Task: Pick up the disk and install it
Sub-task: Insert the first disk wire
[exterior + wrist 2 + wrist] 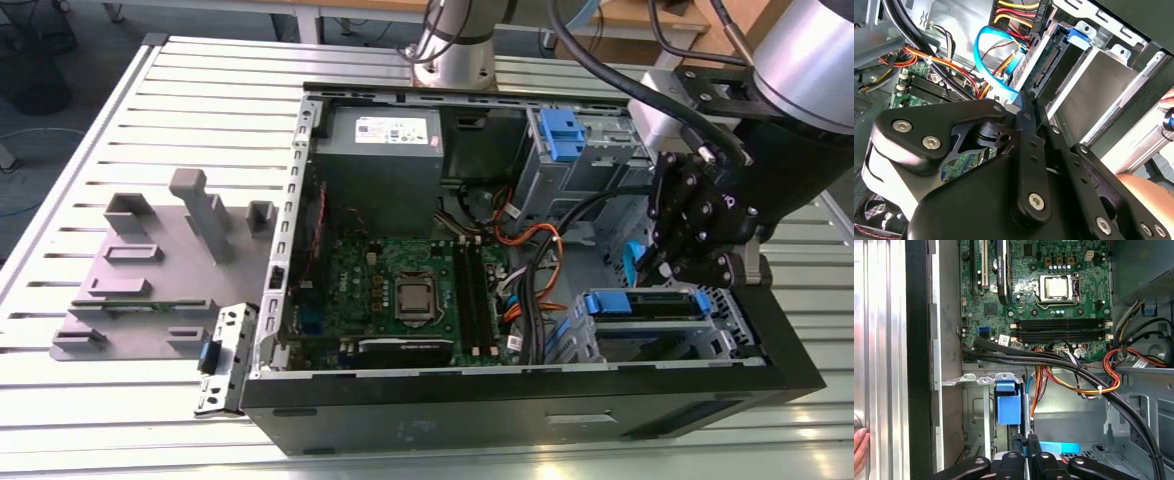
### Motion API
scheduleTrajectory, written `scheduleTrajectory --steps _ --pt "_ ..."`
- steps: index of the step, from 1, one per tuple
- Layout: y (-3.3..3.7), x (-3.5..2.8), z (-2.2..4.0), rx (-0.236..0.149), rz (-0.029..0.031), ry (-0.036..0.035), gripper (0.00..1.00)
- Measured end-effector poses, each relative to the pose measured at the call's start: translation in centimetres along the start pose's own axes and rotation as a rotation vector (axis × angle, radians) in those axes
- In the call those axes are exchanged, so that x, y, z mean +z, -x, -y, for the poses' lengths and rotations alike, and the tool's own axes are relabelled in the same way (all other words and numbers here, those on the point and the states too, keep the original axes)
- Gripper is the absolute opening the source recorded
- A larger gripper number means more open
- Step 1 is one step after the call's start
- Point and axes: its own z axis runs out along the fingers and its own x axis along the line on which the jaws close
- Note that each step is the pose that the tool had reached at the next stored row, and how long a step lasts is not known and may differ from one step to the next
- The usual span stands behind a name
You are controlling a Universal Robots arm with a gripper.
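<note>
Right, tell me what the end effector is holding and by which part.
Cannot be told. The end effector is inside the computer case, beside the drive cage; the pictures don't settle whether it grips anything.

Above the motherboard (400,270) the open case (534,400) leaves wide room. Towards the drive cage (667,345) it narrows: black cables (1054,359) and orange wires (1079,385) cross the gap, and the gripper (1026,446) hangs close beside the cage's blue latch (1006,405).

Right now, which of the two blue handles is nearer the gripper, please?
The lower blue handle, beside the gripper; the upper blue handle stands well away.
</note>
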Motion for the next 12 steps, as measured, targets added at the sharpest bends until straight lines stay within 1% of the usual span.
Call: scheduleTrajectory --steps 6,12 --pt "0.00 0.02 0.00 0.000 0.0000 0.0000 0.16" --pt "0.01 0.02 0.21 0.000 0.0000 0.0000 0.16"
